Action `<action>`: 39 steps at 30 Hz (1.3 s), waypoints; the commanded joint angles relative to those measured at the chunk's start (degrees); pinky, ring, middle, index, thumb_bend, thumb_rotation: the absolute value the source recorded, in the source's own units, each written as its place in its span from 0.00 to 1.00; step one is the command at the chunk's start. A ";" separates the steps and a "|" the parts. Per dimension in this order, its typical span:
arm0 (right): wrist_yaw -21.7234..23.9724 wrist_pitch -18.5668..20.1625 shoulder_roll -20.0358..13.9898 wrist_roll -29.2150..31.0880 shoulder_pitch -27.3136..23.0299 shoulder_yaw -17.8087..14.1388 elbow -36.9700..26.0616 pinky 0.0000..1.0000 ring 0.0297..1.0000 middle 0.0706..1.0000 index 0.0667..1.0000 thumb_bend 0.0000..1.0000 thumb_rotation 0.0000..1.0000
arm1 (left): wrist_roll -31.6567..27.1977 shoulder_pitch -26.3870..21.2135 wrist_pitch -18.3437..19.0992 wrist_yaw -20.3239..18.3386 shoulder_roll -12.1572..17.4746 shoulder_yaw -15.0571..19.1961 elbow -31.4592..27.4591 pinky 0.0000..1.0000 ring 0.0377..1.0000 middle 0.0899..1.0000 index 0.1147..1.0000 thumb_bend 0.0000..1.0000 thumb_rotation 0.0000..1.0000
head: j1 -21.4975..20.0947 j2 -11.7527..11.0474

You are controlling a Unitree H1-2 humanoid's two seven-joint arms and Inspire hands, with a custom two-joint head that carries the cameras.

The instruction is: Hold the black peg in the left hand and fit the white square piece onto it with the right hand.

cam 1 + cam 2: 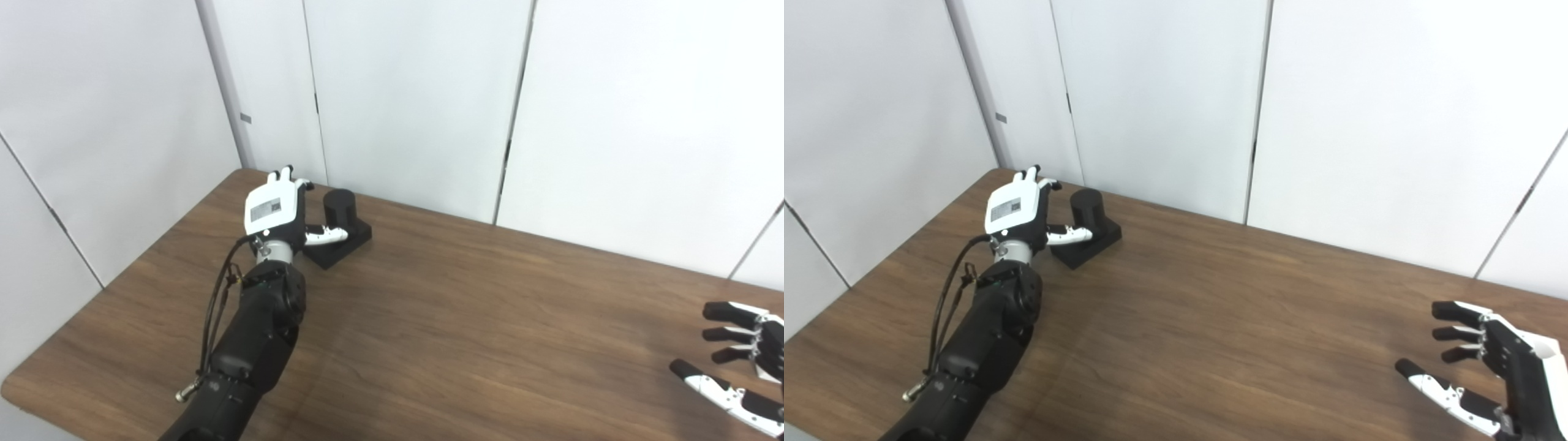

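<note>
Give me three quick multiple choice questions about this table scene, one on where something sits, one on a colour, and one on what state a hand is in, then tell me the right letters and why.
1. Where does the black peg stand?
A. at the far left part of the table, beside the left hand
B. at the near right corner, under the right hand
C. in the middle of the table, away from both hands

2. What colour is the table?
A. white
B. dark wood brown
C. green

3. What state is the right hand in?
A. shut on the peg
B. closed in a fist
C. open, holding nothing

Answers:
1 A: the peg rises from its black base next to the left hand, near the table's far left edge.
2 B: brown wood grain shows across the top.
3 C: its fingers are spread apart with nothing between them.
</note>
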 commanded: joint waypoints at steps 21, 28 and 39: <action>-0.07 1.41 -0.27 0.15 -1.60 -0.49 -3.62 0.45 0.57 0.65 0.63 0.53 0.00 | 3.90 -4.09 0.19 -6.92 -1.97 2.04 5.22 0.89 1.00 1.00 0.83 1.00 0.55 | -0.44 0.38; -0.14 1.90 -0.12 -0.37 -1.69 -0.33 -3.90 0.48 0.61 0.68 0.64 0.52 0.00 | 3.50 -4.45 0.19 -7.96 -2.10 1.30 5.65 0.93 1.00 1.00 0.82 1.00 0.54 | -0.83 0.60; -0.10 2.47 -0.10 -0.27 -1.63 -0.41 -4.72 0.45 0.58 0.66 0.63 0.51 0.00 | 3.31 -6.87 0.18 -4.31 0.14 -4.08 14.44 0.91 1.00 1.00 0.77 1.00 0.56 | -0.96 0.94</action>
